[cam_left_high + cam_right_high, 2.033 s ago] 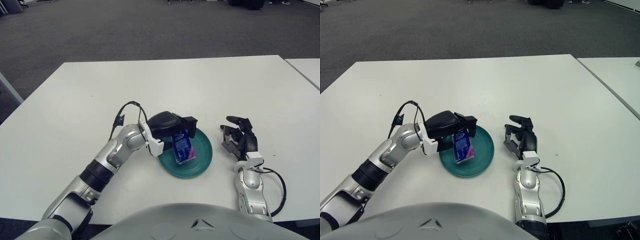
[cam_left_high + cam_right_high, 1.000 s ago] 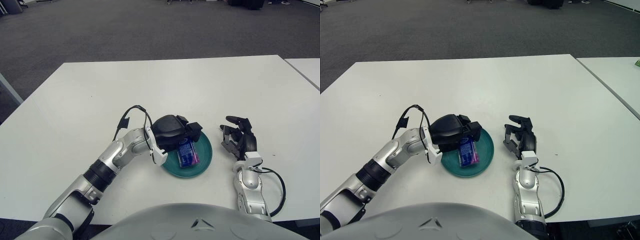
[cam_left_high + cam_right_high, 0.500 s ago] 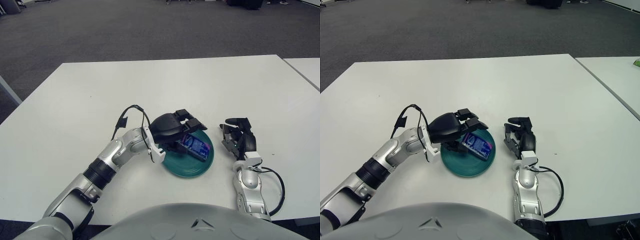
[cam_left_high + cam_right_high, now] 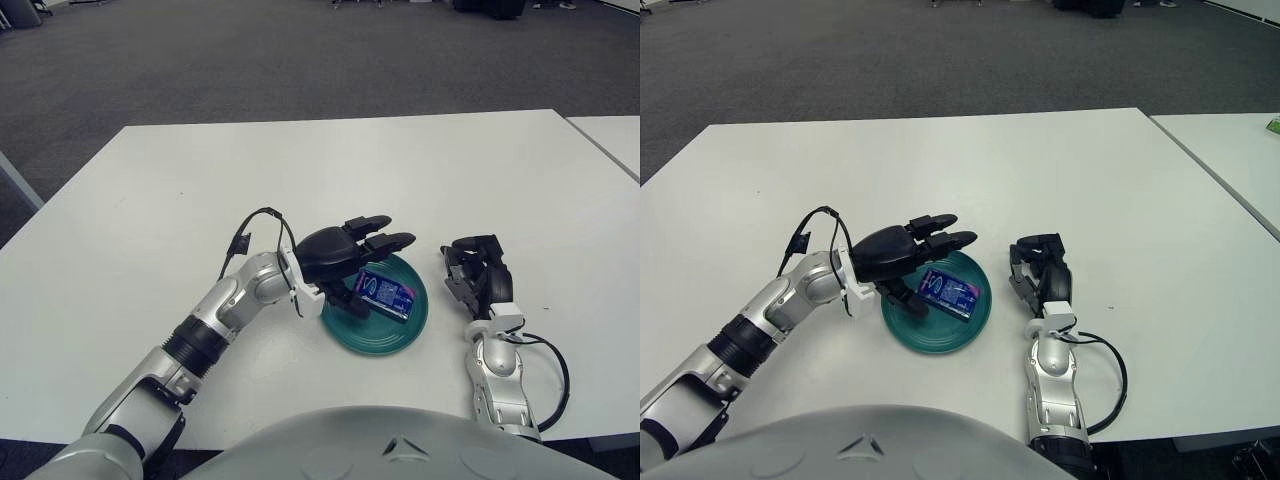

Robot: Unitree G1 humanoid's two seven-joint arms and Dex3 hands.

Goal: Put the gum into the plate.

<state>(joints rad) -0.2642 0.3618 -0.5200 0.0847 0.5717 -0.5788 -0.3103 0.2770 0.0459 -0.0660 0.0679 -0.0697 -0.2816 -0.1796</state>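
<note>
The small blue gum pack [image 4: 386, 292] lies flat in the round green plate [image 4: 410, 325], long side across, just under the spread-out, empty left robot hand [image 4: 350, 252].

**Gum in the plate, left hand above it**

The blue gum [image 4: 384, 293] lies flat in the green plate [image 4: 376, 337] on the white table [image 4: 300, 170]. The left hand [image 4: 340, 254] hovers over the plate's left rim, fingers [image 4: 378, 225] spread, holding nothing. The right hand [image 4: 480, 275] rests on the table just right of the plate, fingers curled.
</note>
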